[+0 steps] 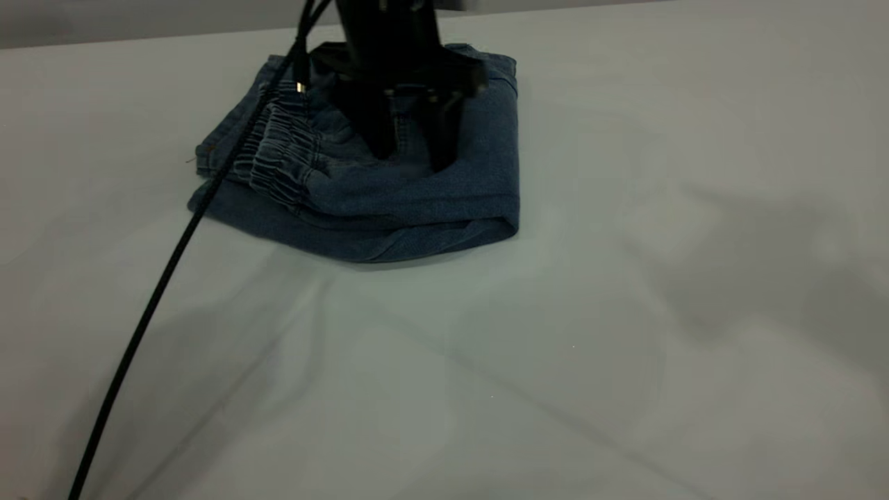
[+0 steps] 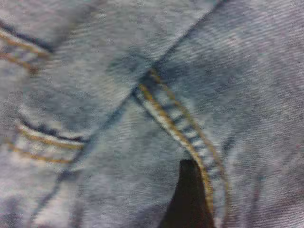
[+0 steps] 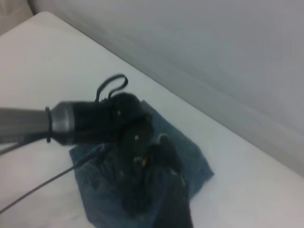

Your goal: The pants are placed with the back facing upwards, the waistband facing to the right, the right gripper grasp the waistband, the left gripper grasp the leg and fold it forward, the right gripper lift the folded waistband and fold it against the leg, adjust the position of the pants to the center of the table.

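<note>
A: One folded bundle is all there is: the pants (image 1: 417,201) lie on the tabletop (image 1: 590,347) close to its far edge, a little left of the middle.

B: Start from the left. What is that black line?

A: A cable (image 1: 163,278). It rises from the near left corner and crosses the left end of the pants on its way up to the arm.

B: And just beside it?

A: The waistband (image 1: 278,163), gathered and ruched. It lies on top of the bundle, turned toward the left edge, with a lower layer of denim showing beneath it.

B: Then the claw?

A: Yes. The left claw (image 1: 411,156) stands upright over the middle of the pants, jaws apart, both tips pressed down onto the top layer with denim between them. It grips nothing.

B: Does its wrist view agree?

A: It shows denim only, very close, with one dark fingertip (image 2: 190,199) against an orange-stitched seam (image 2: 175,123).

B: Further right?

A: The right side of the bundle is a smooth rounded fold. Past it there is bare tabletop as far as the right edge.

B: The right claw?

A: It is up and well apart from the pants, and its wrist view looks down on the left arm over them. Whether it is apart or together, I cannot tell.
</note>
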Controlling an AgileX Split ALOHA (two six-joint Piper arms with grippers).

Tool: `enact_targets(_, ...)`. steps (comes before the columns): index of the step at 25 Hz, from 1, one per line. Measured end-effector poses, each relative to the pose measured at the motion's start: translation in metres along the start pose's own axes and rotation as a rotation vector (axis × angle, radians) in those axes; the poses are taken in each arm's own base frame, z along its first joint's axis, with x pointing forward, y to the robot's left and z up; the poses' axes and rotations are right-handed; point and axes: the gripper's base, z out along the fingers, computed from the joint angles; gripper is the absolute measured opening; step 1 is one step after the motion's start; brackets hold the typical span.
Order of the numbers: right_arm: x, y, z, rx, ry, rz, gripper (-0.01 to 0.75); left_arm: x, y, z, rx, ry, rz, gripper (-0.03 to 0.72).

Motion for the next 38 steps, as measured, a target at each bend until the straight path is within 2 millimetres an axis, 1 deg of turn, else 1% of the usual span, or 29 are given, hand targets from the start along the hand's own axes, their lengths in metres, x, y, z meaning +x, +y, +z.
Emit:
enact_targets(2, 0.000, 0.000, 0.000, -0.001, 0.000, 0.000, 0.556, 0.000, -0.004, 0.000, -0.001, 0.001, 0.000, 0.531)
enact_targets(6, 0.000, 0.001, 0.000, -0.007, -0.003, 0.004, 0.556, 0.000, -0.003, -0.001, -0.005, -0.001, 0.006, 0.531)
enact_targets(9, 0.000, 0.001, 0.000, -0.007, -0.003, 0.004, 0.556, 0.000, -0.003, -0.007, -0.016, -0.014, 0.031, 0.530)
enact_targets(12, 0.000, 0.001, 0.000, -0.007, -0.003, 0.004, 0.556, -0.001, -0.004, -0.026, -0.033, -0.050, 0.061, 0.530)
enact_targets(15, 0.000, 0.001, 0.000, -0.007, -0.003, 0.004, 0.556, 0.000, -0.006, -0.051, -0.045, -0.102, 0.102, 0.530)
enact_targets(17, 0.000, 0.001, 0.000, -0.007, -0.004, 0.004, 0.556, 0.000, -0.005, -0.065, -0.084, -0.123, 0.171, 0.530)
enact_targets(19, 0.000, 0.001, 0.000, -0.006, -0.004, 0.003, 0.556, 0.001, -0.002, -0.070, -0.135, -0.124, 0.270, 0.530)
enact_targets(20, 0.000, 0.001, 0.000, -0.006, -0.004, 0.003, 0.556, 0.000, 0.001, -0.069, -0.166, -0.114, 0.331, 0.530)
enact_targets(24, -0.001, 0.000, 0.000, -0.004, -0.006, 0.003, 0.556, 0.000, 0.012, -0.056, -0.268, -0.036, 0.578, 0.530)
enact_targets(26, -0.001, 0.000, 0.000, -0.003, -0.006, 0.003, 0.556, -0.001, 0.014, -0.050, -0.281, -0.005, 0.671, 0.530)
enact_targets(29, -0.001, 0.000, 0.000, -0.003, -0.006, 0.003, 0.556, -0.004, 0.016, -0.034, -0.275, 0.004, 0.783, 0.530)
enact_targets(32, -0.001, 0.000, 0.000, -0.003, -0.006, 0.003, 0.556, -0.009, 0.017, -0.020, -0.284, -0.008, 0.842, 0.530)
enact_targets(35, -0.001, 0.000, 0.000, -0.003, -0.006, 0.003, 0.556, -0.010, 0.020, -0.006, -0.279, 0.012, 0.846, 0.530)
enact_targets(38, -0.001, 0.000, 0.000, -0.003, -0.006, 0.003, 0.556, -0.010, 0.020, -0.001, -0.277, 0.012, 0.847, 0.530)
